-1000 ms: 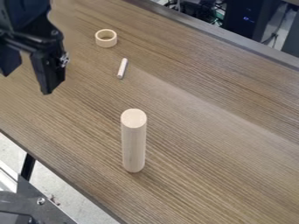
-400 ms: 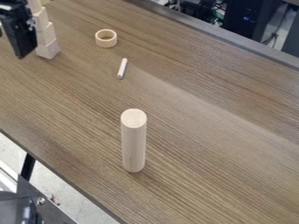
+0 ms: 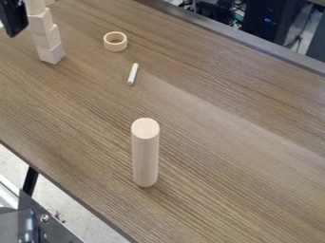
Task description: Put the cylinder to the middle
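A: State of the end effector (image 3: 15, 20)?
B: I cannot tell whether it is clenched or released.
A: Cylinder (image 3: 145, 154) location?
B: Upright on the desk (image 3: 234, 156), well apart from the end effector, toward the view's lower middle.
A: Other items?
B: Stacked blocks (image 3: 47, 39) immediately right; ring (image 3: 115, 47) and peg (image 3: 132, 74) farther right.

I have a brown wood-grain bench (image 3: 222, 142) before me. On it I see a tall, pale wooden cylinder (image 3: 145, 159) standing upright, a thin, whitish rod (image 3: 132, 74) lying down, a short, pale wooden ring (image 3: 115, 47) resting open side up near the rod, and a stack of pale, squarish blocks (image 3: 47, 40).
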{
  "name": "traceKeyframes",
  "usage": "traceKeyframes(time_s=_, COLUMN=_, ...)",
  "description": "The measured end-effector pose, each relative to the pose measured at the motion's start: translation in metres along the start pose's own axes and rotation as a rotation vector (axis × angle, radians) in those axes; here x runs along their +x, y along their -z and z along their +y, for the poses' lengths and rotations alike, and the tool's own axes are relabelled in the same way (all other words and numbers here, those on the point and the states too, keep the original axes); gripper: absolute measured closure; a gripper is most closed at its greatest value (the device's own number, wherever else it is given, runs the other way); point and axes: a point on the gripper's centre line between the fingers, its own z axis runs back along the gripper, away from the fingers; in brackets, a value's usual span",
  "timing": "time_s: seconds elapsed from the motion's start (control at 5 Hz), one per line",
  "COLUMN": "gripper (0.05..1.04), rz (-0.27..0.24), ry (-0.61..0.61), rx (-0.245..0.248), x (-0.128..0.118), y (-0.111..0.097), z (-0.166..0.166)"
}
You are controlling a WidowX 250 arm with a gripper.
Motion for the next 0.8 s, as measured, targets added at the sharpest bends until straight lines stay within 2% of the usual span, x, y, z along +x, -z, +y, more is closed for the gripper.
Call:
traceKeyframes(time_s=0.2, gripper=0.084, rz=-0.006, ry=-0.002, rx=0.011, x=0.018, y=0.002, z=0.017)
traceKeyframes(time_s=0.4, gripper=0.084, rz=-0.02, ry=0.006, rx=0.05, x=0.032, y=0.003, z=0.033)
traceKeyframes(time_s=0.8, gripper=0.084, rz=-0.02, ry=0.018, rx=0.059, x=0.045, y=0.012, z=0.044)
